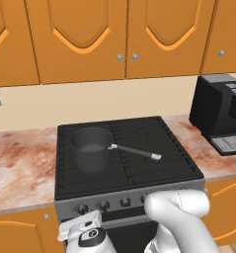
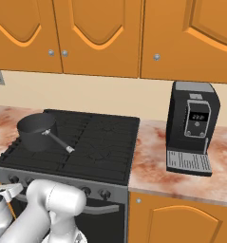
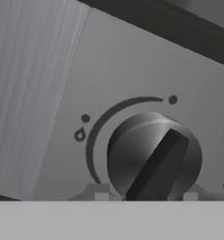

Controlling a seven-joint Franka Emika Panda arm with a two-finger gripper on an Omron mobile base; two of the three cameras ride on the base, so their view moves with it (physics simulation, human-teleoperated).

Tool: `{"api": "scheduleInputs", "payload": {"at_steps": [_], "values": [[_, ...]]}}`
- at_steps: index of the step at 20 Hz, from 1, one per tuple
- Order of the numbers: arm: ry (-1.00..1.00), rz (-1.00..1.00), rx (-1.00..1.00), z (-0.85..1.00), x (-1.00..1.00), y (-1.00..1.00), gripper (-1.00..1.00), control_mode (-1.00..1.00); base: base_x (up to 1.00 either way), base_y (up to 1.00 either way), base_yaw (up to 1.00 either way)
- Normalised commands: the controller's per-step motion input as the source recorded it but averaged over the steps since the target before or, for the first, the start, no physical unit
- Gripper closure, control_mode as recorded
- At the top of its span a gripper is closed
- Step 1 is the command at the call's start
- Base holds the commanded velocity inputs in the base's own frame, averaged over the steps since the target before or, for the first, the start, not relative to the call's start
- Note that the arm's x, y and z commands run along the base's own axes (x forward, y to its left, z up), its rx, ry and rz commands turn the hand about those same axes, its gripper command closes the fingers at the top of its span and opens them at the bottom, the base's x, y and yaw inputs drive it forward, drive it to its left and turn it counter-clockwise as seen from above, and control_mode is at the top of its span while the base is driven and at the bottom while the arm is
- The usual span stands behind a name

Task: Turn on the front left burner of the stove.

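- We saw the stove [image 1: 127, 170] set into the marbled counter [image 1: 20, 163] below the orange wall cabinets [image 1: 85, 39], its black ribbed top over a grey front with a row of small dark knobs [image 1: 125, 201].
- The front left burner [image 1: 87, 173] was the near-left quarter of the grate; a grey saucepan [image 1: 91, 147] stood on the left half of the top, mostly on that quarter, with its handle reaching out to the right over the middle of the grates.
- The arm was bent low in front of the stove, and the gripper [image 1: 88, 228] sat right up against the grey front panel at its left end, just beneath the leftmost knobs.
- In the hand view a round dark knob [image 3: 153, 157] with a raised bar grip loomed close ahead, ringed by an arc with a flame mark; the bar was tilted off upright in that view.
- We could not tell whether the fingers were apart or together.
- A black coffee machine [image 2: 192, 128] stood on the counter to the right of the stove.
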Motion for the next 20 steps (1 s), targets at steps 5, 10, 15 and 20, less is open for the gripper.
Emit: {"api": "scheduleInputs", "payload": {"at_steps": [5, 10, 15, 20], "values": [[-0.09, 0.02, -0.25, 0.10, 0.00, 0.32, 1.00, -1.00, 0.00, 0.00, 0.00], [-0.09, 0.01, -0.23, 0.34, 0.00, 0.33, 1.00, -1.00, 0.00, 0.00, 0.00], [-0.09, 0.01, -0.26, 0.63, 0.00, 0.48, 1.00, -1.00, 0.00, 0.00, 0.00], [0.01, 0.06, -0.31, 0.62, 0.04, 0.56, 1.00, -1.00, 0.00, 0.00, 0.00]]}}
